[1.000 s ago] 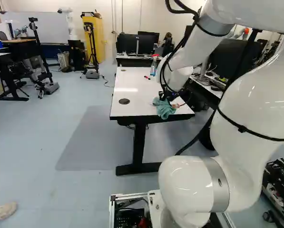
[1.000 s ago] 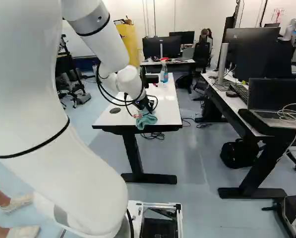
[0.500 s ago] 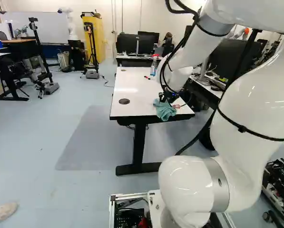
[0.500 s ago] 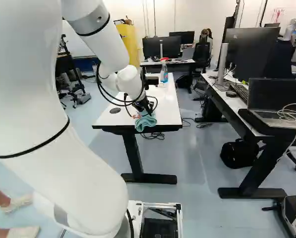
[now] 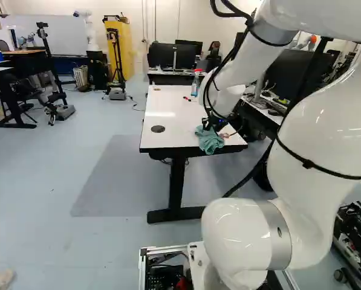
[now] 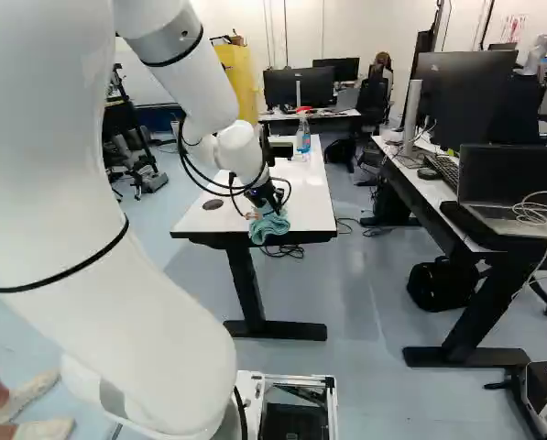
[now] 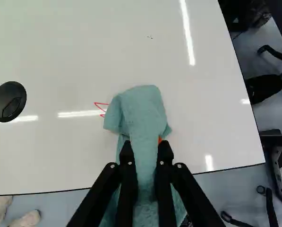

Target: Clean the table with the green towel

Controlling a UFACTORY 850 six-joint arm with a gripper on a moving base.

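The black claw grips the crumpled green cloth towel between its two fingers, at the near edge of the glossy white rectangular worktop. The towel seems to touch the surface, beside thin red lines.

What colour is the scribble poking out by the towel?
The scribble is red; you see it best in the wrist view.
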